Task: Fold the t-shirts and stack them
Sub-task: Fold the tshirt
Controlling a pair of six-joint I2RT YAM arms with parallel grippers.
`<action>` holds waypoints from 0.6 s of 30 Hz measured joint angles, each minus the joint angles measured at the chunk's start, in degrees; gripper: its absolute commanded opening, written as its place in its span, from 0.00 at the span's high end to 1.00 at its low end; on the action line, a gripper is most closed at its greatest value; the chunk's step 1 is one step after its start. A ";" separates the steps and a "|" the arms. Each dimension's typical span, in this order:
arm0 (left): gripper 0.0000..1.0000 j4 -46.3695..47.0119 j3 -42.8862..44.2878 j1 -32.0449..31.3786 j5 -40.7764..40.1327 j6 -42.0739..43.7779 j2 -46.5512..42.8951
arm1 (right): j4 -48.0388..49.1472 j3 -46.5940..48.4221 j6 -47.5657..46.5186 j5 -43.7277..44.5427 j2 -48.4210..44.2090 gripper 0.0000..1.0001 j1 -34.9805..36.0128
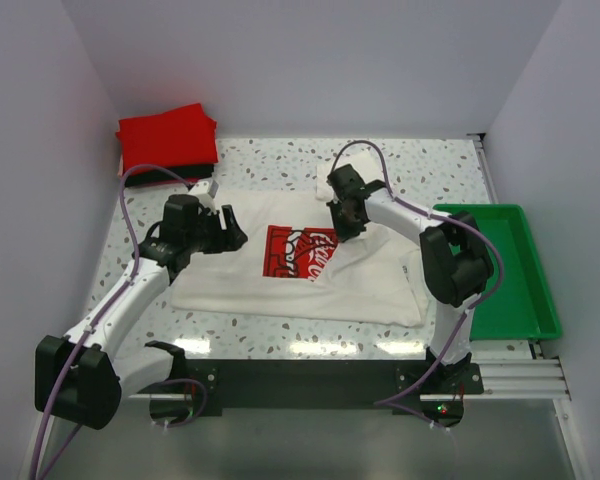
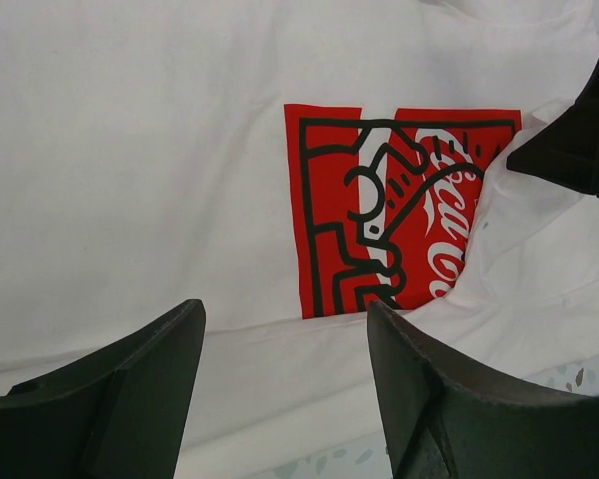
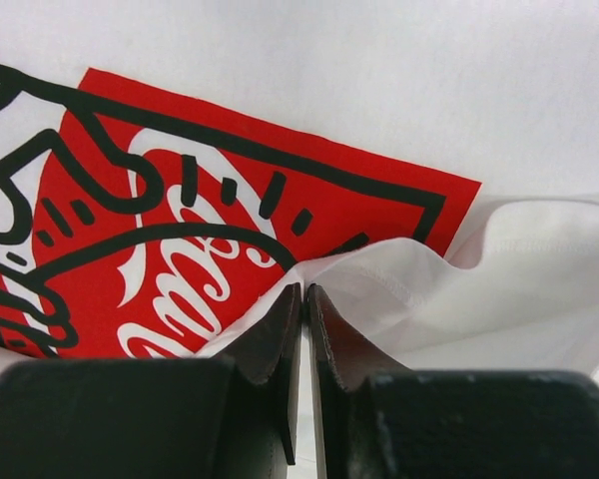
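- Cream-white cloth t-shirt (image 1: 240, 290) lies spread flat mid speckled table (image 1: 280, 160), red rectangular chest print (image 1: 292, 252) facing up.
- Right gripper (image 3: 304, 294): jaws pinched tight on a fold of the cream-white cloth t-shirt's rt side, which is lifted w/ the cloth edge lapping over the print's rt part.
- Left gripper (image 2: 285, 319): fingers spread wide, nothing btwn them, over the shirt's left part; touching or not, can't tell.
- Plain red folded t-shirt (image 1: 167, 137) in far-left corner, atop a black folded t-shirt (image 1: 160, 178).
- Green plastic tray (image 1: 510, 270) at rt edge, apart from the shirts.
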 measured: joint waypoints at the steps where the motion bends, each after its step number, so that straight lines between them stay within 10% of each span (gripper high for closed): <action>1: 0.29 0.00 0.00 0.00 0.00 0.00 0.00 | 0.09 0.09 -0.02 -0.11 0.00 0.91 0.00; 18: 0.29 0.00 0.00 0.00 0.20 0.02 0.59 | 6.91 0.52 -0.46 -1.62 0.70 0.90 0.26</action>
